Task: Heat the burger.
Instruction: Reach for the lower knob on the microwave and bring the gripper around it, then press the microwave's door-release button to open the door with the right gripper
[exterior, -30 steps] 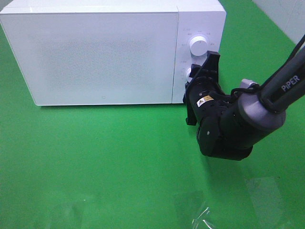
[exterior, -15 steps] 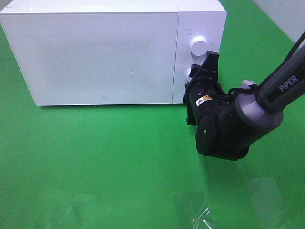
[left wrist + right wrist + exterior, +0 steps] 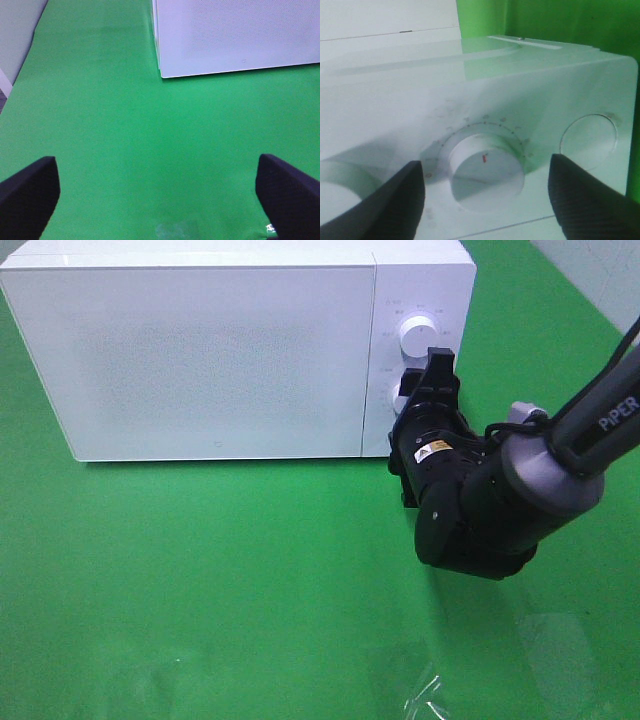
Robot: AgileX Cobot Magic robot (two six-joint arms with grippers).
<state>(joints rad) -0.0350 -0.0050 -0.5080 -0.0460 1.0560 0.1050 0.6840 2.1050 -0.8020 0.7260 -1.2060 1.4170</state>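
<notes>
Our right gripper (image 3: 420,392) has spread its jaws off the microwave's (image 3: 420,280) lower dial (image 3: 485,172), which now sits untouched between them, straight ahead. The burger is out of view, we judge behind the shut door (image 3: 200,350). The left gripper (image 3: 157,200) gapes wide, empty, farther away

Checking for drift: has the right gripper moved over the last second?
Yes, slightly: the right gripper shifted right and down the picture, relative to the microwave.

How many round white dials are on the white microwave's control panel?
2. The upper round white dial is clear near the panel's top; the lower dial sits between the right hand's spread fingers. The hand covers the panel's bottom, so more may be hidden.
</notes>
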